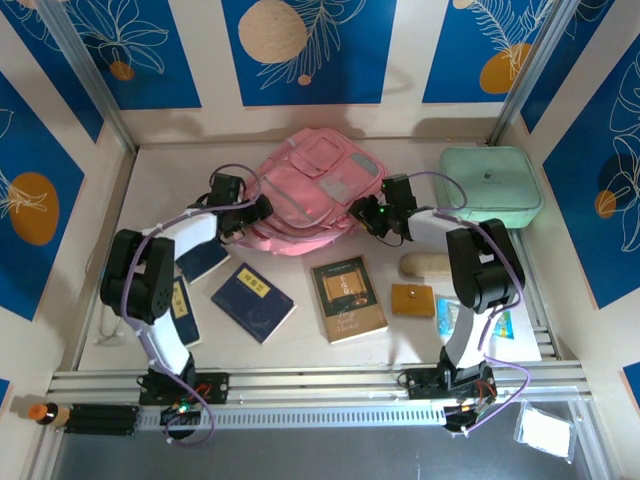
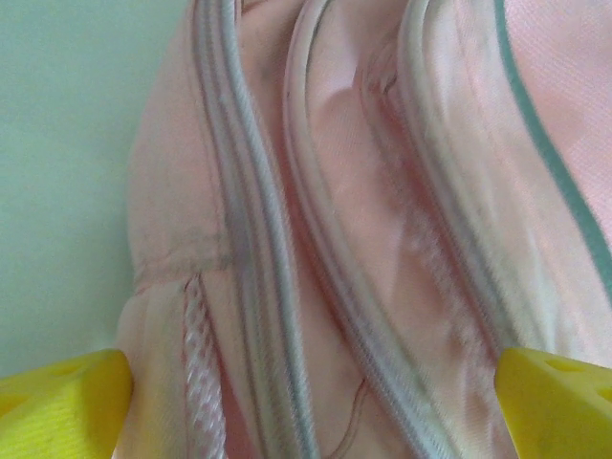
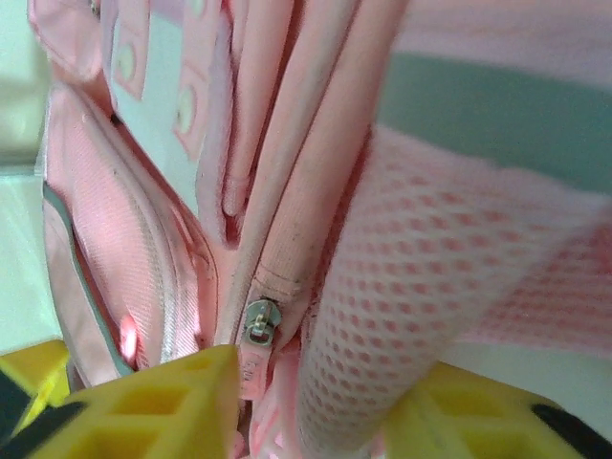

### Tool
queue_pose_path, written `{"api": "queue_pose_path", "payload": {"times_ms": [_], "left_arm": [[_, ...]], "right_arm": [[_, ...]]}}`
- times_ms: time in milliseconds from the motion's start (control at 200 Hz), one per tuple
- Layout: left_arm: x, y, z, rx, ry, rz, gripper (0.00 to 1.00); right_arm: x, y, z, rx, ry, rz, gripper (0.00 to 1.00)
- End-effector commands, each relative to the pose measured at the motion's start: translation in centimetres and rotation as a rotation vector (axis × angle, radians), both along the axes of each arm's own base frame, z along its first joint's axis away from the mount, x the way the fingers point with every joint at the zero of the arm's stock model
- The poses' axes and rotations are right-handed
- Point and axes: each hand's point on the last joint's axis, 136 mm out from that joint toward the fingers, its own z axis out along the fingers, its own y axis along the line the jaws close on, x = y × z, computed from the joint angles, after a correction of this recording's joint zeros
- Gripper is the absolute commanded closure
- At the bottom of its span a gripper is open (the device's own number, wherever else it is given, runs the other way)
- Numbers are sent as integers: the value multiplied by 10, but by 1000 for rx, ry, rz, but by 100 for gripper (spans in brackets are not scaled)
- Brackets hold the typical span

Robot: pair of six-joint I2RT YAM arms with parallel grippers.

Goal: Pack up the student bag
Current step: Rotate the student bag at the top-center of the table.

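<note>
The student bag [image 1: 312, 190] is a soft pink backpack lying at the back middle of the table. My left gripper [image 1: 262, 210] is at its left side and is open. In the left wrist view its yellow fingertips [image 2: 62, 402] stand wide apart over the bag's grey zipper tracks [image 2: 258, 287]. My right gripper [image 1: 360, 212] is at the bag's right side. In the right wrist view it is open [image 3: 316, 406], with a metal zipper slider [image 3: 258, 323] and a pink mesh strap [image 3: 430, 287] between its fingers.
A mint-green case [image 1: 490, 185] sits at the back right. In front of the bag lie a dark blue book [image 1: 252, 300], a brown book [image 1: 347, 297], a small orange wallet [image 1: 412, 299] and a beige oblong thing [image 1: 425, 265]. More blue books [image 1: 203, 260] lie beside the left arm.
</note>
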Motion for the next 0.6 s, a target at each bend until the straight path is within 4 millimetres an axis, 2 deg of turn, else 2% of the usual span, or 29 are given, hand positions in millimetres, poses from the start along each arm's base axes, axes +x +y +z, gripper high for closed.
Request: {"api": "queue_pose_path", "payload": {"times_ms": [0,105,205,315,420,525,595], "left_arm": [[-24,5,27,33,-8,-41,3],[-48,-6,37,-38,-6,-51,5],[-70,-24,42,-70,-3,-82,5],[-91,-55,40,-137,20,-131,5],[-106,-89,33,-199,51,-184,8],[-112,-123,24,-259,69,-257,11],[-111,-135,18,-275,87,-284,15]], "right_arm": [[1,-29,18,-48,-12,-53,42],[-4,-39,14,-122,10,-47,23],[-2,-38,8,-102,34,-44,21],[4,-25,7,13,54,-9,33],[10,-21,1,41,75,-13,47],[16,-19,-6,55,92,-17,57],[19,-17,-9,71,95,-12,60]]}}
